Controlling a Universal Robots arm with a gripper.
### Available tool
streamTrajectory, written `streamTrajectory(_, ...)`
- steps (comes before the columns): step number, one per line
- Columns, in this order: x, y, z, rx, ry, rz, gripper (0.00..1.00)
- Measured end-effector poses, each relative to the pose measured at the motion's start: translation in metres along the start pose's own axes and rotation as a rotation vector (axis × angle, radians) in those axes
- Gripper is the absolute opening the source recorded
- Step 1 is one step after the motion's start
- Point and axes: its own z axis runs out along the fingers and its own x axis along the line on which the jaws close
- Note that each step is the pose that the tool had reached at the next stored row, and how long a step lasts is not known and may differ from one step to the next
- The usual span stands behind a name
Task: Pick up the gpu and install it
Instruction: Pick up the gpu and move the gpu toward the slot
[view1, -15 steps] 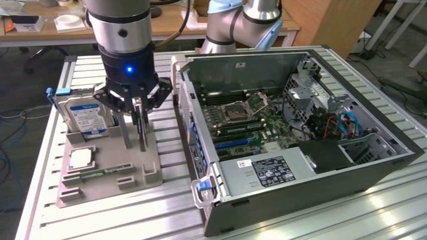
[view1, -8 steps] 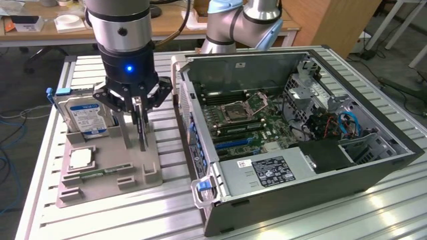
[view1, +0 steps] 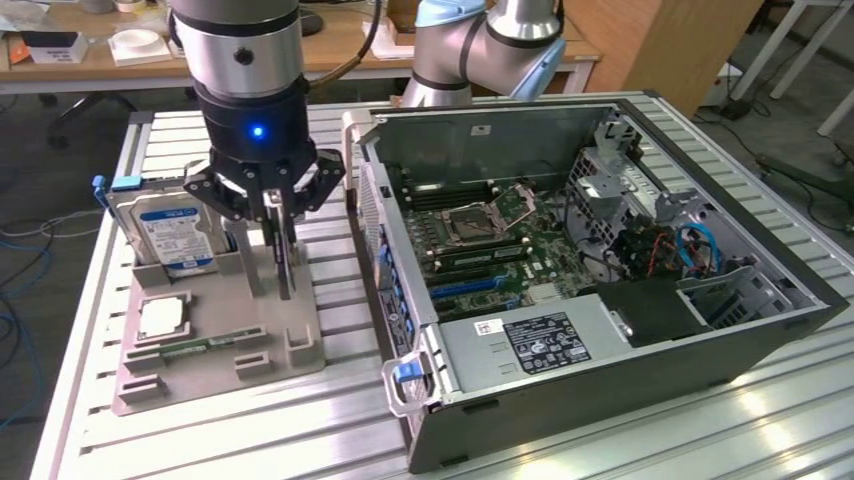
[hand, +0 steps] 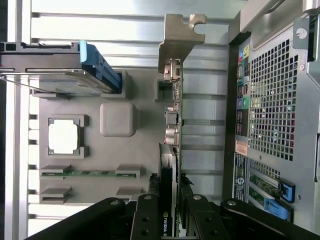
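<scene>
The gpu (view1: 286, 275) hangs on edge from the claw above its slot in the grey holder (view1: 214, 330) on the desk (view1: 240, 440), on the side of the holder nearest the open computer case (view1: 601, 250). The claw (view1: 276, 225) points straight down over it. In the wrist view the card (hand: 175, 125) is seen edge-on, with the claw (hand: 171, 220) clenched on it. The black fingers (hand: 149, 220) press both faces at the thicker fan section, at the end away from the silver metal bracket (hand: 177, 40). The card looks light and stiff, but I judge it fragile. The green board carries small parts and connectors along its edge, and the fan housing would not take much squeeze. The flat faces near the fan shroud seem the soundest place to grip. The thin bracket end and the bare board offer little surface and could twist or slip. A grip near one end may let the far end droop or swing. A hard drive (view1: 167, 235), a processor chip (view1: 160, 317) and a memory stick (hand: 90, 173) sit in other pockets of the holder, apart from the claw.
</scene>
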Motion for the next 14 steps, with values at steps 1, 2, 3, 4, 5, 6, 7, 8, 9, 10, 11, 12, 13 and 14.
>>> streamTrajectory(1,0.000,0.0001,-0.0016,0.0000,0.0000,0.000,0.26)
streamTrajectory(2,0.000,0.0002,-0.0032,-0.0001,-0.0001,0.000,0.26)
streamTrajectory(3,0.000,0.0002,-0.0046,0.0000,0.0000,0.000,0.26)
streamTrajectory(4,0.000,0.0003,-0.0059,-0.0001,-0.0001,0.000,0.26)
streamTrajectory(5,0.000,0.0004,-0.0072,-0.0001,-0.0001,0.000,0.26)
streamTrajectory(6,0.000,0.0004,-0.0085,0.0000,0.0000,0.000,0.26)
streamTrajectory(7,0.000,0.0005,-0.0096,-0.0001,-0.0001,0.000,0.26)
streamTrajectory(8,0.000,0.0006,-0.0107,-0.0001,-0.0001,0.000,0.26)
streamTrajectory(9,0.000,0.0006,-0.0117,-0.0001,-0.0001,0.000,0.26)
streamTrajectory(10,0.000,0.0007,-0.0130,0.0000,0.0000,0.000,0.26)
streamTrajectory(11,0.000,0.0007,-0.0142,-0.0001,-0.0001,0.000,0.26)
streamTrajectory(12,0.000,0.0008,-0.0155,-0.0001,-0.0001,0.000,0.26)
streamTrajectory(13,0.000,0.0009,-0.0166,0.0000,-0.0001,0.000,0.26)
streamTrajectory(14,0.000,0.0009,-0.0178,0.0000,-0.0001,0.000,0.26)
